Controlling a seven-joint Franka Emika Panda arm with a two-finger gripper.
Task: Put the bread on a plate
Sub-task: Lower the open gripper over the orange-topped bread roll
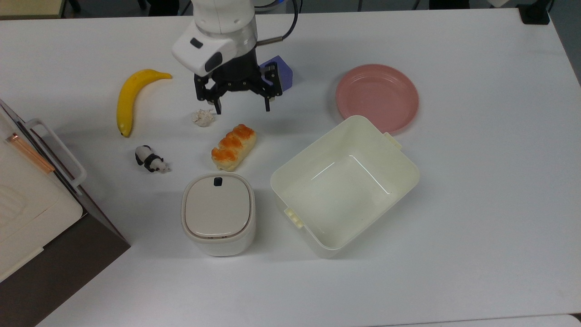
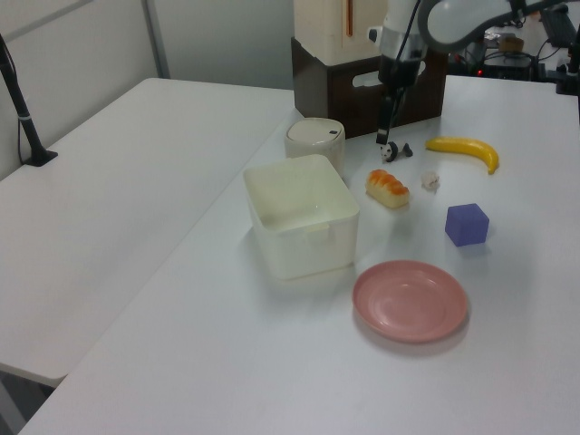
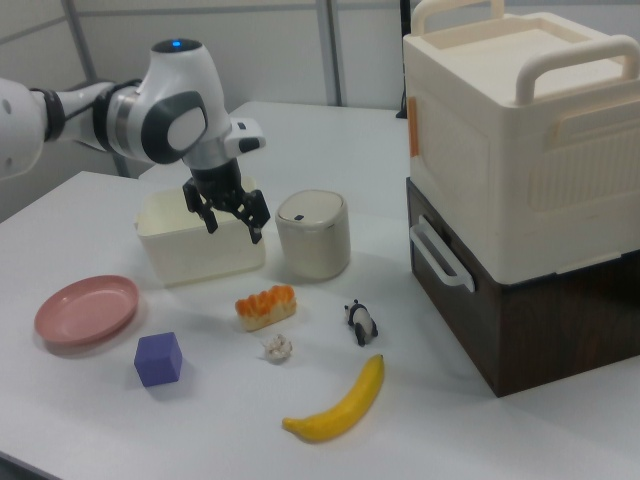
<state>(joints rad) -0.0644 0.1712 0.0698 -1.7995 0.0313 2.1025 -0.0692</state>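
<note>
The bread (image 1: 233, 146) lies on the white table between a lidded canister and a crumpled white wad; it also shows as the bread (image 2: 388, 188) and the bread (image 3: 266, 305). Empty, the pink plate (image 1: 376, 97) sits at the top view's right, just behind the cream tub, and appears again as the plate (image 2: 410, 300) and the plate (image 3: 86, 309). My gripper (image 1: 243, 110) hangs open above the table, a little beyond the bread in the top view, with nothing between its fingers. It is also seen as the gripper (image 2: 385, 136) and the gripper (image 3: 234, 230).
A cream tub (image 1: 345, 190) stands open right of the bread. A lidded canister (image 1: 218, 213), toy panda (image 1: 151, 160), banana (image 1: 131, 97) and white wad (image 1: 203, 117) surround the bread. My arm partly covers a purple cube (image 1: 283, 72). A stacked box (image 1: 27, 200) fills the top view's left edge.
</note>
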